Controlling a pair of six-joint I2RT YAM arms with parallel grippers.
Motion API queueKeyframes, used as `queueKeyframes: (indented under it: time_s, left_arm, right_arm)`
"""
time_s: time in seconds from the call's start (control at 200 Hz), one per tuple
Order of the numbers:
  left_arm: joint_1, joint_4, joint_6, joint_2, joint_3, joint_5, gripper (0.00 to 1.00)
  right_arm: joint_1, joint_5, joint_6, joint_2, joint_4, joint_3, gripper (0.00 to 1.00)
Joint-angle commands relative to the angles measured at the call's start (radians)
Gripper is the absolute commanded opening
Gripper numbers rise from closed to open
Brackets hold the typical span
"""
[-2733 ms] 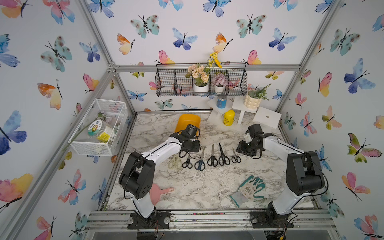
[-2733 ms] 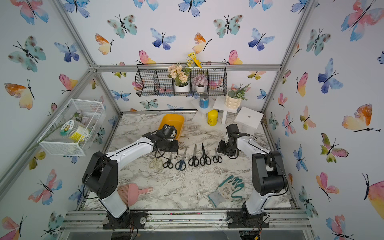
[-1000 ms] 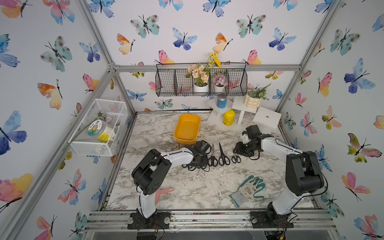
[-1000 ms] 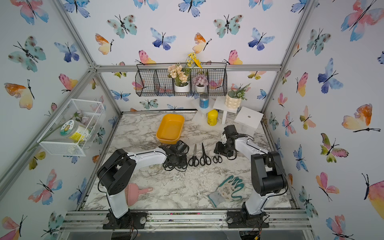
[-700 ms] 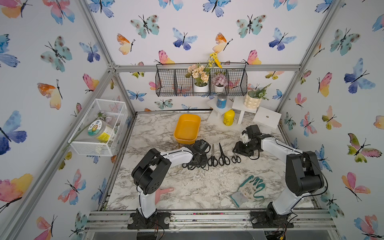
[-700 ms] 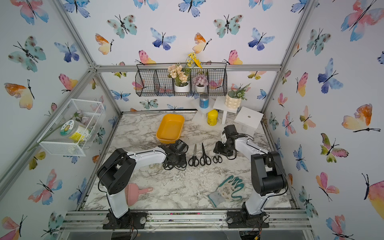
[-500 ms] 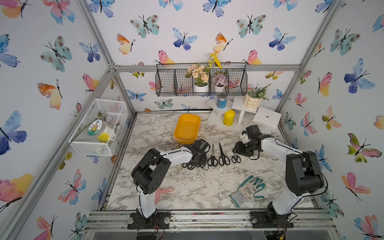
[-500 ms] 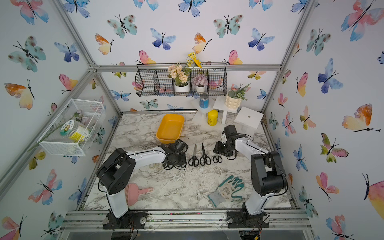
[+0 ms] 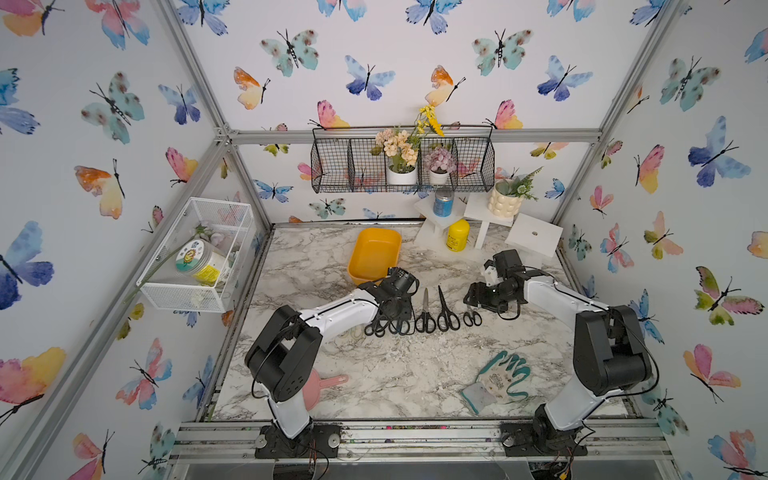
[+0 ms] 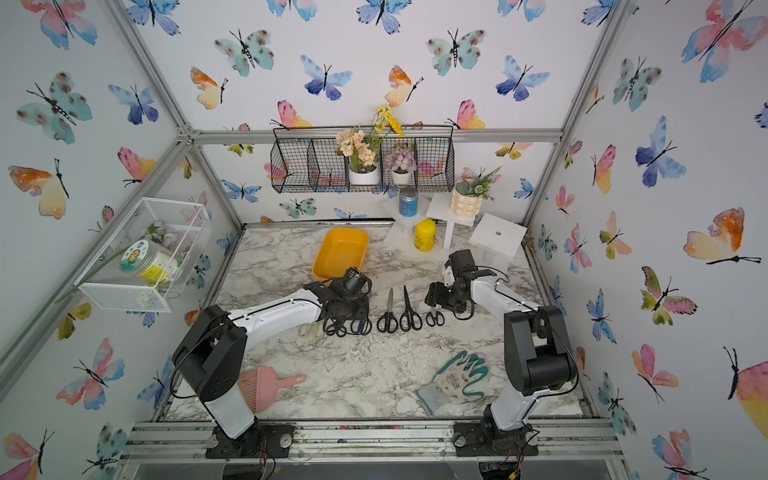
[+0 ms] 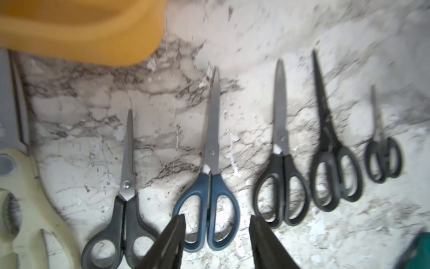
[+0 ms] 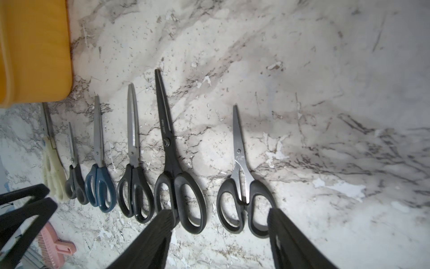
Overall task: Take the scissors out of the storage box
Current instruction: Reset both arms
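The yellow-orange storage box stands at the back of the marble table and no scissors show in it. Several scissors lie in a row in front of it, blades pointing away. In the left wrist view they run from the cream-handled pair through a black pair, the blue-handled pair and further black pairs to the smallest. My left gripper hangs open over the blue handles, clear of them. My right gripper is open over a small black pair, holding nothing.
A green-and-white glove lies front right and a pink scoop front left by the left arm's base. A yellow bottle and white stands sit at the back right. Wire baskets hang on the walls.
The left arm has come from the box down to the row of scissors. Over the last second both grippers have opened wider, and the left arm has shifted left while the right has hardly moved.
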Motion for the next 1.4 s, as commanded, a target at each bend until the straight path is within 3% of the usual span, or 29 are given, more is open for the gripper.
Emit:
queueKeyframes:
  time_s: [0.0,0.02,0.035,0.05,0.16,0.27,0.395,0.476,0.571,0.651,0.751,0.916,1.081,1.186,1.281,1.347,1.397]
  left_arm:
    - [0.018,-0.031,0.069,-0.063,0.064,-0.051,0.59]
    - [0.022,-0.030,0.078,-0.067,0.069,-0.050,0.66]
    - [0.028,-0.029,0.084,-0.071,0.073,-0.049,0.92]
    - [0.032,-0.028,0.090,-0.073,0.076,-0.049,1.00]
    - [0.091,-0.024,0.125,-0.097,0.080,-0.056,0.99]
    - [0.176,0.004,0.165,-0.161,0.034,-0.087,0.99]
    - [0.329,0.077,0.201,-0.245,-0.058,-0.070,0.99]
    - [0.433,0.114,0.211,-0.277,-0.114,-0.062,0.99]
    - [0.530,0.145,0.225,-0.287,-0.151,-0.084,0.99]
    - [0.573,0.202,0.257,-0.294,-0.197,-0.140,0.99]
    - [0.619,0.363,0.343,-0.334,-0.306,-0.103,0.99]
    - [0.704,0.561,0.436,-0.395,-0.477,-0.089,0.99]
    - [0.783,0.722,0.477,-0.419,-0.614,-0.020,0.99]
    - [0.791,0.903,0.499,-0.432,-0.720,0.044,1.00]
    - [0.789,1.029,0.494,-0.416,-0.783,0.108,0.99]
    - [0.787,1.118,0.500,-0.399,-0.835,0.114,0.99]
    - [0.787,1.178,0.510,-0.391,-0.874,0.106,0.99]
  right_arm:
    - [0.001,0.053,-0.022,-0.062,0.003,0.031,0.99]
    - [0.001,0.062,-0.023,-0.073,0.015,0.025,0.99]
    - [0.001,0.068,-0.024,-0.081,0.024,0.019,0.99]
    - [0.001,0.075,-0.025,-0.089,0.031,0.015,0.99]
    - [0.001,0.178,-0.022,-0.143,0.080,-0.002,0.99]
    - [0.002,0.356,-0.008,-0.216,0.148,-0.035,0.99]
    - [-0.005,0.640,-0.032,-0.334,0.334,-0.163,1.00]
    - [-0.019,0.750,-0.133,-0.378,0.489,-0.270,1.00]
    - [-0.084,0.823,-0.138,-0.339,0.489,-0.293,1.00]
    - [-0.129,0.826,-0.115,-0.301,0.585,-0.346,1.00]
    - [-0.142,0.816,-0.140,-0.265,0.853,-0.480,1.00]
    - [-0.142,0.800,-0.205,-0.207,1.140,-0.616,1.00]
    - [-0.150,0.683,-0.241,-0.205,1.507,-0.799,1.00]
    - [-0.158,0.596,-0.276,-0.174,1.714,-0.890,1.00]
    - [-0.158,0.538,-0.291,-0.159,1.752,-0.921,1.00]
    - [-0.167,0.533,-0.299,-0.069,1.942,-0.946,1.00]
    - [-0.169,0.526,-0.303,-0.083,1.875,-0.933,1.00]
